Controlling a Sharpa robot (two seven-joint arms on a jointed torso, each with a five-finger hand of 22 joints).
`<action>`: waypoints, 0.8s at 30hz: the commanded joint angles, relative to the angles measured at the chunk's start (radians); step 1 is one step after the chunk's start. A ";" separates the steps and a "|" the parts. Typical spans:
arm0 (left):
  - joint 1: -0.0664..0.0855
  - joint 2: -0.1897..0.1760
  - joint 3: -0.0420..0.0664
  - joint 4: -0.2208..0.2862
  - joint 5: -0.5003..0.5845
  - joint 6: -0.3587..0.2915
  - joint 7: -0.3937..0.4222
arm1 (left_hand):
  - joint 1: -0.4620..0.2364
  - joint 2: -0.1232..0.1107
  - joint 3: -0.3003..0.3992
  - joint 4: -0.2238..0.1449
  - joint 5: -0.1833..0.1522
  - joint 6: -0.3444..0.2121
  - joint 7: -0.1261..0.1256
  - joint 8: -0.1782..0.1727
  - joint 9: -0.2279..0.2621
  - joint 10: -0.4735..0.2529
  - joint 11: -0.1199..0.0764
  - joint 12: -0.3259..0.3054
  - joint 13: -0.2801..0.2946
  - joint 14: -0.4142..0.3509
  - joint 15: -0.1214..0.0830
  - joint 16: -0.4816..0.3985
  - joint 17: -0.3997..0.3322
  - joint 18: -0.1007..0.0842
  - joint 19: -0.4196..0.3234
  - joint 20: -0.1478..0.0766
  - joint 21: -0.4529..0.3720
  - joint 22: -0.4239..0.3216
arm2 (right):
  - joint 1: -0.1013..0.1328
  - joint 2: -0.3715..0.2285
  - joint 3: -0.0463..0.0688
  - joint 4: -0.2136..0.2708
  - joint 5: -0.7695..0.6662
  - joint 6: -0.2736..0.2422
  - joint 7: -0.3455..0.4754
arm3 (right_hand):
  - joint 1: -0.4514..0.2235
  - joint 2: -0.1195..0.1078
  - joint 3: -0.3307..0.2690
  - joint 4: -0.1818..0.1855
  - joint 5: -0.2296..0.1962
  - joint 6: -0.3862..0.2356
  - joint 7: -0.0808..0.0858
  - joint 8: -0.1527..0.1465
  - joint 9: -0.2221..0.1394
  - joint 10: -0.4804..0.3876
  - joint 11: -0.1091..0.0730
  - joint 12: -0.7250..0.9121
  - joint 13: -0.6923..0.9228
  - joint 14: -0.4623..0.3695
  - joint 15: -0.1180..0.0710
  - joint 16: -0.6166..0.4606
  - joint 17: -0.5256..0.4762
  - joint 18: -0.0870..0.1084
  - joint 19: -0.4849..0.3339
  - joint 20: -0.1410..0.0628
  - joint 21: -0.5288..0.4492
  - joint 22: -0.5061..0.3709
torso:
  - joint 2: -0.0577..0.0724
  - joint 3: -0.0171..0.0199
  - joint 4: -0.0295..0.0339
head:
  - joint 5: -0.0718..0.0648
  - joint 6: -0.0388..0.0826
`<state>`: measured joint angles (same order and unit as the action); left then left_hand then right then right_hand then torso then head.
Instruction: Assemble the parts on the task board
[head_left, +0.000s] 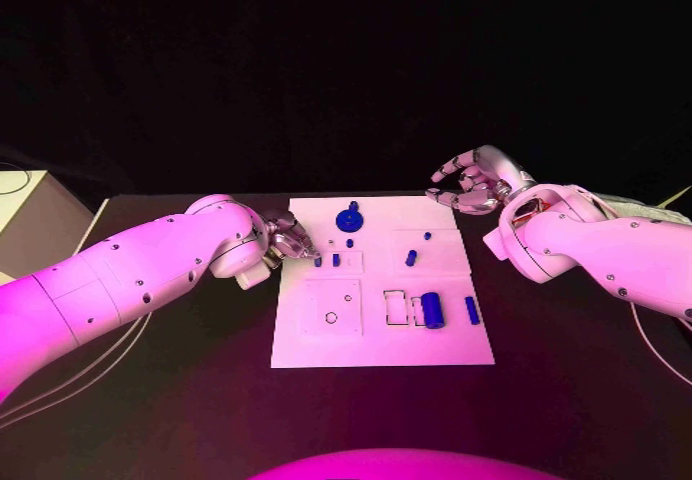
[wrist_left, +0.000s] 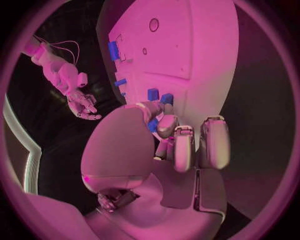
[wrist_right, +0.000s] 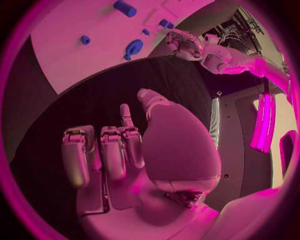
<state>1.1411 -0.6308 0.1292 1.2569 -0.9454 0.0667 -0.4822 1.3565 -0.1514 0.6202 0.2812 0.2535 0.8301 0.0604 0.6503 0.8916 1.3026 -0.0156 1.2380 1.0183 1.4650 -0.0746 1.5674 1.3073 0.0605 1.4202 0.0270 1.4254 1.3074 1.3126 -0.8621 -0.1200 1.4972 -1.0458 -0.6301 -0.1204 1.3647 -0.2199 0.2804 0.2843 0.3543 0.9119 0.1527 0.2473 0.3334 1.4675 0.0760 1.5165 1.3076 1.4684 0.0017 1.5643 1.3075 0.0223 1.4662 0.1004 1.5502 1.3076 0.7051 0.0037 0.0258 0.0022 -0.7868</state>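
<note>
A white task board (head_left: 378, 340) lies flat in the middle of a black table (head_left: 577, 380). Small blue parts sit on it: a round knobbed piece (head_left: 349, 218) near the far edge, a thick cylinder (head_left: 431, 310) and a thin bar (head_left: 472, 310) nearer the robot, and a few tiny pegs (head_left: 410, 258) between.

The left hand (head_left: 286, 240) hovers at the board's left edge with its fingers curled inward. The left wrist view shows a small blue part (wrist_left: 152, 125) at its fingertips (wrist_left: 166, 125), but whether it is pinched cannot be told. The right hand (head_left: 470, 183) hangs off the board's far right corner, fingers loosely curled and apart, holding nothing.

The parts look like hard, light plastic — rigid, smooth, and probably slippery. A fingertip pinch across the sides seems best for the cylinder and pegs; the round piece offers its raised knob.
</note>
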 joint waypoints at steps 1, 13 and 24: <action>0.000 0.002 0.000 0.001 -0.005 -0.021 0.016 | 0.000 0.007 0.004 0.001 -0.003 -0.001 0.003 0.003 -0.002 -0.002 0.006 -0.002 0.000 0.106 0.008 0.003 0.263 0.000 0.002 0.007 0.003 0.016 | 0.000 0.000 0.000 0.001 -0.012 0.006 0.006 | -0.008 -0.001 0.004 0.000 0.006 -0.007 0.002 0.007 0.001 0.051 -0.005 0.000 0.221 0.101 -0.006 0.004 0.259 -0.015 0.094 -0.004 -0.005 0.240 | 0.000 -0.0004 -0.0001 | 0.000 0.001; -0.001 0.001 0.000 0.006 -0.002 -0.017 0.020 | 0.001 0.008 0.005 -0.001 -0.007 -0.002 0.004 0.002 -0.003 -0.002 0.006 -0.002 -0.001 0.106 0.009 0.003 0.263 0.000 0.002 0.008 0.004 0.017 | 0.000 -0.001 0.000 0.001 -0.014 0.006 0.006 | -0.008 -0.001 0.004 0.000 0.006 -0.007 0.002 0.007 0.001 0.051 -0.005 0.000 0.221 0.101 -0.006 0.004 0.259 -0.015 0.094 -0.004 -0.005 0.240 | -0.001 -0.0008 -0.0001 | 0.000 0.000; -0.003 -0.020 0.001 0.031 0.058 -0.059 0.038 | -0.187 -0.042 -0.075 0.011 -0.006 0.013 0.020 -0.031 -0.058 -0.026 0.022 -0.015 -0.026 0.106 0.023 0.003 0.263 0.007 -0.016 0.023 -0.016 -0.012 | -0.001 -0.002 0.000 0.001 -0.015 0.005 0.008 | -0.008 -0.001 0.004 0.000 0.006 -0.007 0.002 0.007 0.001 0.051 -0.005 0.000 0.221 0.101 -0.006 0.004 0.259 -0.015 0.094 -0.004 -0.005 0.240 | -0.001 -0.0008 -0.0006 | -0.001 0.004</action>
<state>1.1391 -0.6492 0.1292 1.2800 -0.9250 0.0337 -0.4665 1.1931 -0.1814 0.5546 0.2923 0.2525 0.8389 0.0790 0.6228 0.8368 1.2810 0.0058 1.2263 0.9939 1.4643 -0.0596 1.5674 1.3073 0.0606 1.4026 0.0446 1.4124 1.2966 1.3119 -0.8636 -0.1200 1.4973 -1.0487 -0.6302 -0.1204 1.3646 -0.2199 0.2804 0.2843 0.3543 0.9119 0.1527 0.2473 0.3331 1.4674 0.0760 1.5165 1.3074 1.4684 0.0017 1.5643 1.3075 0.0223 1.4662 0.1004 1.5502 1.3074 0.7045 0.0030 0.0254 0.0023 -0.7834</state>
